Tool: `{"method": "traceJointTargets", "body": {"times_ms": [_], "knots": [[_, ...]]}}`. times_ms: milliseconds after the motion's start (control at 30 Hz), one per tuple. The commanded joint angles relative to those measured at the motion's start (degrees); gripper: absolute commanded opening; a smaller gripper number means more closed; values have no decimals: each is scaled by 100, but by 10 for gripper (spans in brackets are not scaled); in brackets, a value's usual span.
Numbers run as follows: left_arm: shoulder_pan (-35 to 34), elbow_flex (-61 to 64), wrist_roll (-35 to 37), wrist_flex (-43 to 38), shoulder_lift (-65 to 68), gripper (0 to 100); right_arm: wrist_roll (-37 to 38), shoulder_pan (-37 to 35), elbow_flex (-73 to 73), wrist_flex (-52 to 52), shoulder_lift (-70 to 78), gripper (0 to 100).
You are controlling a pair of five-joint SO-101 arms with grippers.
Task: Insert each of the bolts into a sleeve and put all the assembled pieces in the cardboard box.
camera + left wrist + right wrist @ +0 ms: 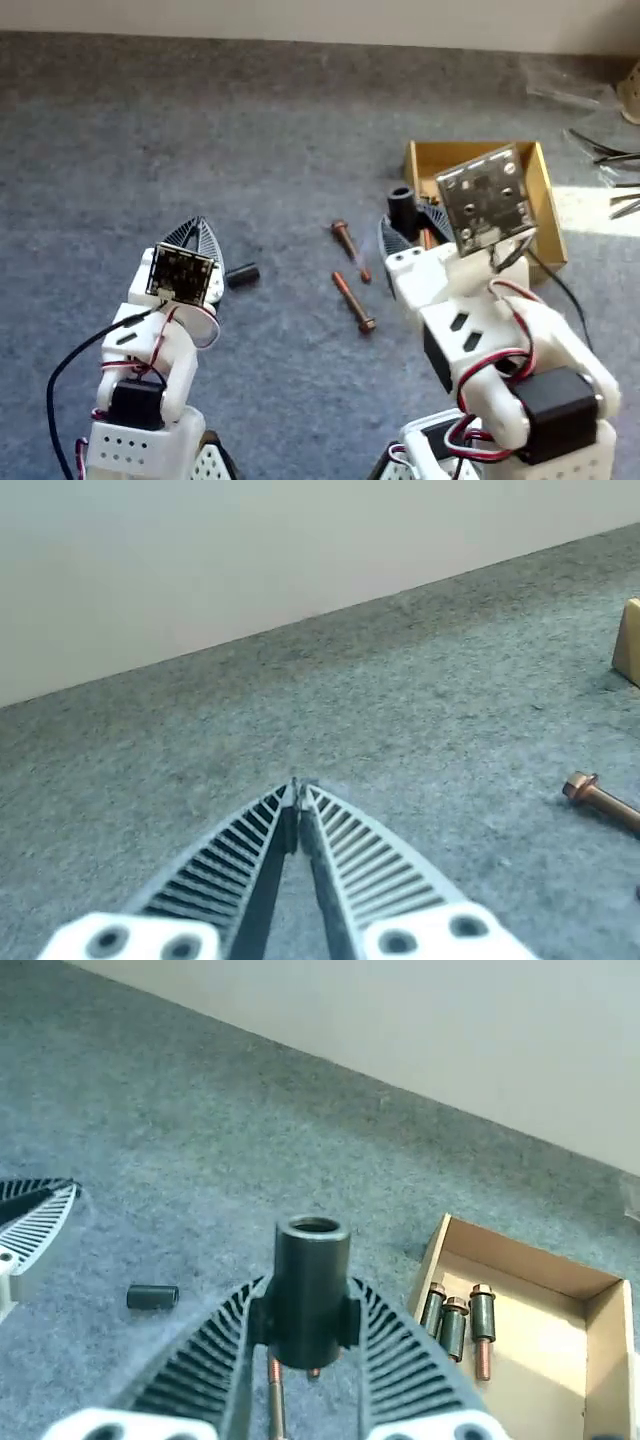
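Observation:
My right gripper (305, 1325) is shut on a black sleeve (311, 1285), held upright with its open end up; in the high view the sleeve (402, 206) sits just left of the cardboard box (548, 205). Three assembled pieces (455, 1320) lie inside the box (602, 1310). Two copper bolts lie on the carpet, one (349, 248) nearer the box and one (354, 301) closer to me. A loose black sleeve (243, 275) rests beside my left gripper (198, 232), which is shut with nothing in it (298, 792). One bolt's head (580, 787) shows off to the side.
Grey carpet covers the table, with a pale wall at its far edge. Metal tools (612, 150) and clear plastic lie at the far right, beyond the box. Open carpet stretches across the left and far side.

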Motion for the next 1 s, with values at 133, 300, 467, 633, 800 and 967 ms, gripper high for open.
{"method": "traceJointTargets", "body": {"times_ms": [133,300,467,633,800,967], "knots": [[119,-831,-26,466,31,24,35,75,1807,-963,-901,3],[119,-1710,-35,1037,145,24,237,75,2985,-1613,-1385,3],[119,-2404,-35,1090,1341,24,237,57,3969,-2229,-2035,3],[251,-3178,-26,1081,2870,24,-132,242,4690,-2571,-2703,3],[796,-3969,677,1073,4101,24,-193,752,4980,-2571,-3029,3],[1367,-4593,1266,1064,5138,24,-193,804,5218,-2571,-3073,3]]}}
